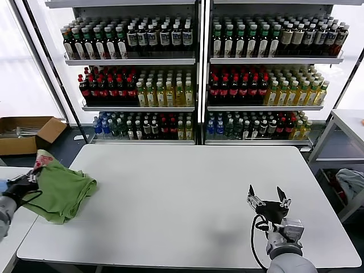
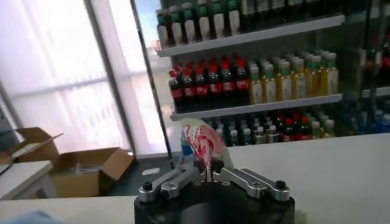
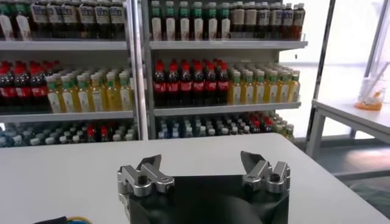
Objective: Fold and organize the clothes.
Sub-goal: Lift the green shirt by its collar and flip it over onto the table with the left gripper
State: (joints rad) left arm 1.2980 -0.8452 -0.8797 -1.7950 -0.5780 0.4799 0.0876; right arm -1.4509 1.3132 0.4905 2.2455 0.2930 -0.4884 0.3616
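**Fingers pinched on printed cloth at the table's left edge**

My left fingers (image 2: 194, 176) are drawn in narrow, nipping a fold of red-and-white printed fabric (image 2: 204, 145) that stands up between their tips. My left gripper (image 1: 27, 181) sits at the far left edge of the white table (image 1: 187, 199), right where the tabletop gives way to a second, lower surface (image 1: 10, 239) beside it. The green shirt (image 1: 62, 190) lies bunched under and just beside that gripper, its printed corner (image 1: 42, 159) turned up toward the back edge, part of the cloth close to the table's left rim.

My right gripper (image 1: 268, 199) hangs over the front right part of the table, jaws spread wide with nothing between them, well apart from the shirt. Between my two grippers the tabletop runs bare and white to its back edge.

Behind the table stand shelves of bottles (image 1: 193, 74). A cardboard box (image 1: 25, 133) sits on the floor off the back left corner, and another table (image 1: 350, 122) stands to the right.
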